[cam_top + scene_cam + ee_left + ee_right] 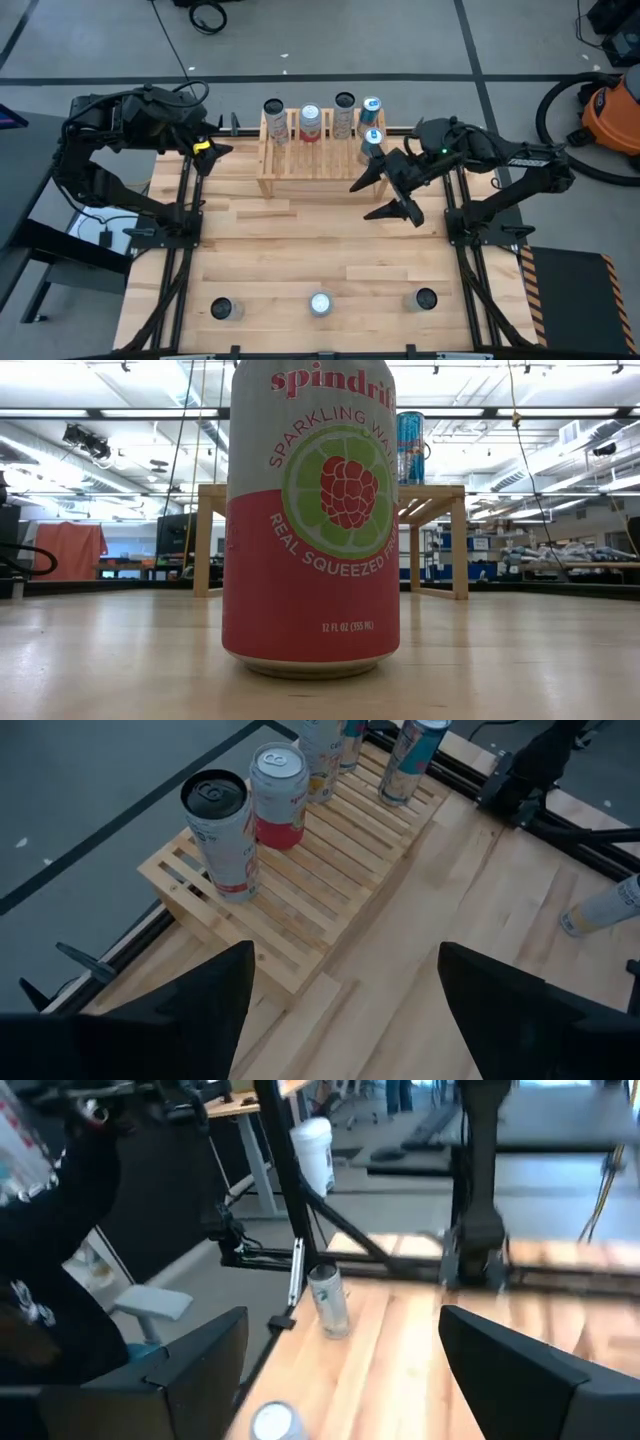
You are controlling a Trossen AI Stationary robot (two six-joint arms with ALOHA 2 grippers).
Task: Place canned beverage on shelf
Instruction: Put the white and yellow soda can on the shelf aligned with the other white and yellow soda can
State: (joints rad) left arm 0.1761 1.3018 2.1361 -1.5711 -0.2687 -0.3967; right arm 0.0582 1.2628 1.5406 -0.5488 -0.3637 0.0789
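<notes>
Pale wood shelf at table's far edge carries five cans. Right gripper — fingers spread, empty — hangs high above table, in front of shelf's right end. Left gripper part-open, empty, waits beyond shelf's left end.

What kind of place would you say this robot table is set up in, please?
Probably a robotics lab or workshop: an open ceiling with strip lights, workbenches behind the table, and an orange shop vacuum on the grey floor beside it.
</notes>
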